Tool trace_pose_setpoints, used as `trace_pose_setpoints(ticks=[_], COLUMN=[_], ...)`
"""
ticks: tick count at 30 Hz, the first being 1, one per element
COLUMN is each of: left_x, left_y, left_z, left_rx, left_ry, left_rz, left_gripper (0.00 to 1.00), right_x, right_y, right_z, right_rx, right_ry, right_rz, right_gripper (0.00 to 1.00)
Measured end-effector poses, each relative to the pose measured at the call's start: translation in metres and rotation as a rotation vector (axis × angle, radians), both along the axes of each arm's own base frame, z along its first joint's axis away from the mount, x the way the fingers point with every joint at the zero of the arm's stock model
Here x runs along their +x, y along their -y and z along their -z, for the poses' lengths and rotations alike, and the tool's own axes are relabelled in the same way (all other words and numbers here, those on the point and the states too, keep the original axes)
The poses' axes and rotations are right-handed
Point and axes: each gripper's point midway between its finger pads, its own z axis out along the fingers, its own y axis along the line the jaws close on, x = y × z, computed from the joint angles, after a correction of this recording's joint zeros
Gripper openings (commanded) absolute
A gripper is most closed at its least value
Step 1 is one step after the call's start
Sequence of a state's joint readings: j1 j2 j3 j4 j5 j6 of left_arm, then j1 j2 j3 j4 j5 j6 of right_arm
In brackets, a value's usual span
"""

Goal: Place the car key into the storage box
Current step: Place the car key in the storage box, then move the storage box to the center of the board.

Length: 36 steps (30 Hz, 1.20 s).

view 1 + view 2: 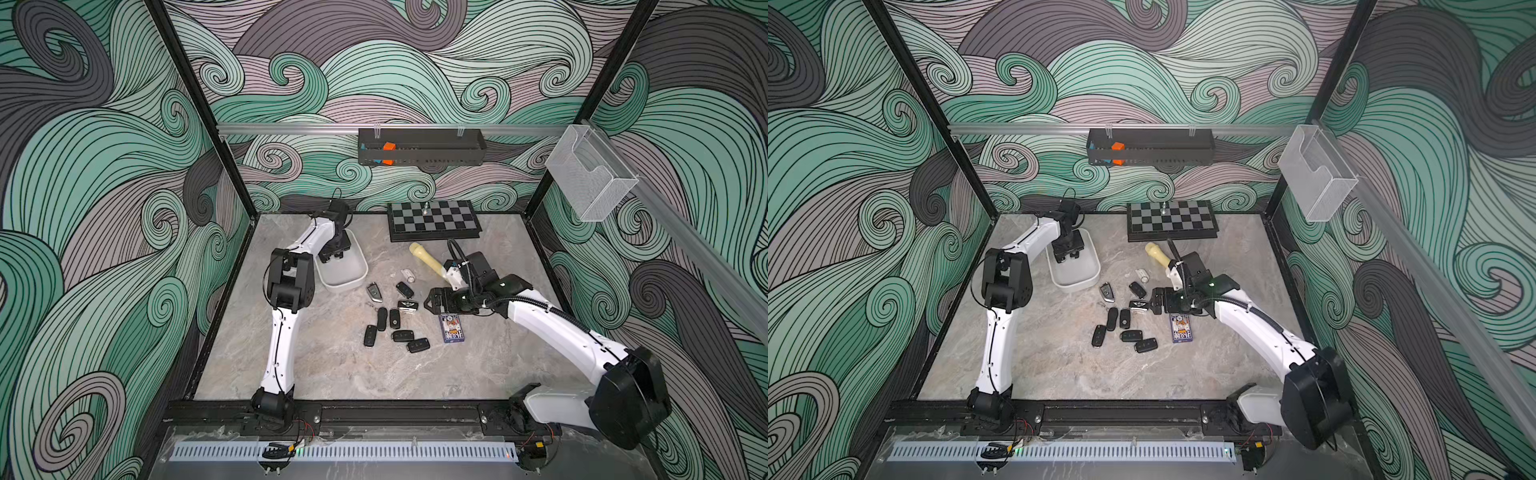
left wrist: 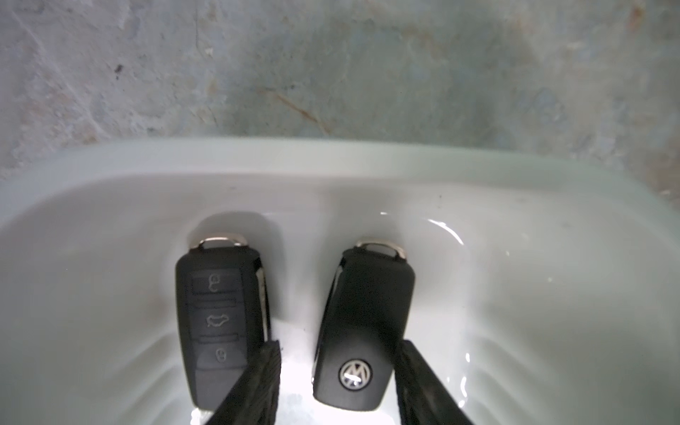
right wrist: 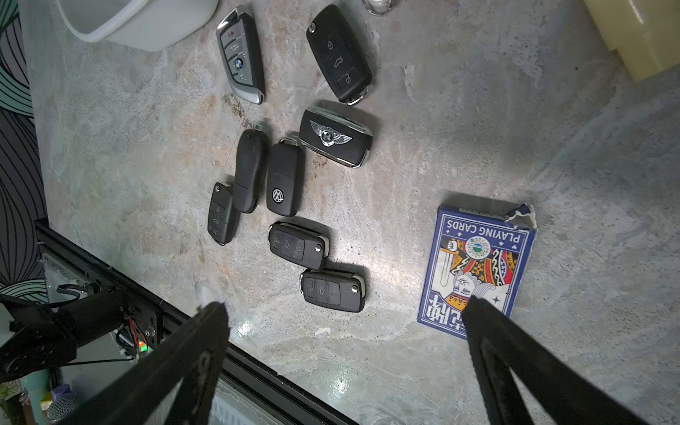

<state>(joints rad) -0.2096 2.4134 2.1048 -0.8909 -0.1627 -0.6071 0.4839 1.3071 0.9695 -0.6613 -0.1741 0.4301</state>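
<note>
Storage box [image 2: 331,158] holds 2 car keys [image 2: 220,320], VW-badged key [image 2: 362,312] lying loose btwn parted left gripper [image 2: 340,346] jaws; 8 more keys [image 3: 285,180] on table [image 3: 404,368]; right gripper [image 3: 346,303] wide apart, empty.

Teal-grey swirl walls [image 1: 415,62]; marble tabletop [image 1: 353,365]; black frame posts [image 1: 197,104].

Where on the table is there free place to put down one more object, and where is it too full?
The widest bare patch is the front of the table, between the car keys and the black front rail. A smaller one lies between the storage box and the chessboard. The middle is crowded: keys, playing cards, flashlight and the right gripper.
</note>
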Motion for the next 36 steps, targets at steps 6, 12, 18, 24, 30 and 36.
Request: trace_pose_setpoints(ticks=[6, 12, 18, 24, 30, 36], left_x=[-0.039, -0.090, -0.126, -0.148, -0.172, -0.212], left_y=[0.001, 0.007, 0.020, 0.028, 0.024, 0.018], left_z=[-0.012, -0.030, -0.011, 0.006, 0.013, 0.006], left_rx=[-0.044, -0.115, -0.162, -0.173, -0.164, -0.179], left_ry=[-0.053, -0.082, -0.161, -0.227, -0.267, -0.284], left_rz=[0.007, 0.026, 0.065, 0.096, 0.110, 0.124], left_gripper=[0.51, 0.51, 0.50, 0.50, 0.50, 0.50], right_x=[-0.002, -0.005, -0.014, -0.024, -0.032, -0.038], right_y=[-0.002, -0.002, 0.002, 0.005, 0.006, -0.004], right_z=[-0.007, -0.017, -0.017, -0.017, -0.016, -0.009], right_rx=[0.020, 0.044, 0.054, 0.077, 0.095, 0.088], right_ry=[0.013, 0.043, 0.045, 0.039, 0.032, 0.000], right_rz=[-0.007, -0.010, -0.009, 0.006, 0.019, -0.012], right_gripper=[0.99, 0.99, 0.99, 0.99, 0.99, 0.99])
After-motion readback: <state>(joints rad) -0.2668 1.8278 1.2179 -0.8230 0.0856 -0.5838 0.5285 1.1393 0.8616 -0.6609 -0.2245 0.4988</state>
